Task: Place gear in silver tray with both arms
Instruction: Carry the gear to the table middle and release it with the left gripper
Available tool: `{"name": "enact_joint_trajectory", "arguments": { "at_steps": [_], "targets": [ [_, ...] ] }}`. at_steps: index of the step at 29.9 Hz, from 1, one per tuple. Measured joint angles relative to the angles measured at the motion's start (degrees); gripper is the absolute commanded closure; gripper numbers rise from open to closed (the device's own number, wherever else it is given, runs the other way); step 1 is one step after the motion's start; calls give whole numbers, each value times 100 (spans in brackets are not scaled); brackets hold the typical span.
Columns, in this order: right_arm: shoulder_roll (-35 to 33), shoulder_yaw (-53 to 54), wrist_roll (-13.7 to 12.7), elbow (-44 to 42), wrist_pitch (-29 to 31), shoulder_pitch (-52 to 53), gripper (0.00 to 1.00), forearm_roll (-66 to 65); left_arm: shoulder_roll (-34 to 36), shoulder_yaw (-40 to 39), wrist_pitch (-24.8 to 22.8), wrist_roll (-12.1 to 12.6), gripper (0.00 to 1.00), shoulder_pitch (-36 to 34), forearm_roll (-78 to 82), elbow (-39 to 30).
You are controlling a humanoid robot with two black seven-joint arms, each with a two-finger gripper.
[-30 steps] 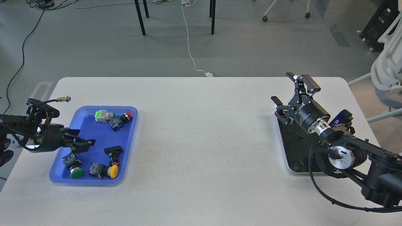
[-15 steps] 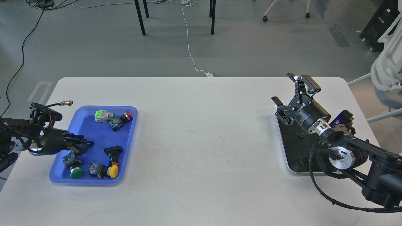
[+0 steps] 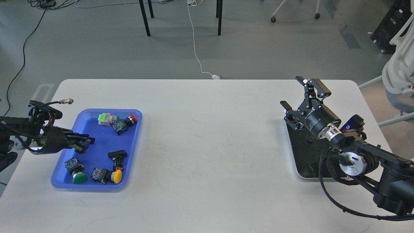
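The silver tray lies at the table's right side; its dark floor holds a small dark part too small to name. No gear can be told apart. My right gripper is open with fingers spread, hovering over the tray's far left corner, holding nothing. My left gripper hangs over the left half of the blue tray, just beyond the green push button. Its fingers look drawn together, and nothing shows between them.
The blue tray holds several switch parts: a yellow button, a black switch, a red button, a green and white block. A white chair stands off the table's right edge.
My left gripper drew its fingers together low by the green button, then rose and pulled back a little; the button stayed put. My right gripper has barely moved.
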Motion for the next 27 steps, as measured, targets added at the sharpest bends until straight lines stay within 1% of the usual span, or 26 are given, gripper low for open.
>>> {"name": "enact_joint_trajectory", "arguments": {
  "at_steps": [4,8,10,13,15,18,22,27],
  "targets": [
    [-15,75,0,1,0,7,3,7,304,9,-54,0,83,-611,-256,-809],
    [-18,99,0,77,0,197,3,7,295,43,-136,-3,83,-961,-267,-1598],
    [-37,79,0,130,0,472,3,7,133,49,-231,-2,83,-1080,-189,-1881],
    [-73,-6,0,139,-16,944,3,2,-519,61,-365,-3,83,-1157,150,-2021],
    [-126,-113,0,117,-26,1293,3,4,-1001,88,-447,-3,83,-1179,428,-1994],
    [-151,-447,0,102,-35,1847,3,23,-1690,171,-625,-2,83,-1244,697,-1770],
    [-114,-851,0,82,-59,2432,3,41,-2624,488,-722,-2,83,-1361,823,-1219],
    [0,-973,0,42,-90,2621,3,167,-3692,874,-726,-4,83,-1417,845,-448]
  ]
}}
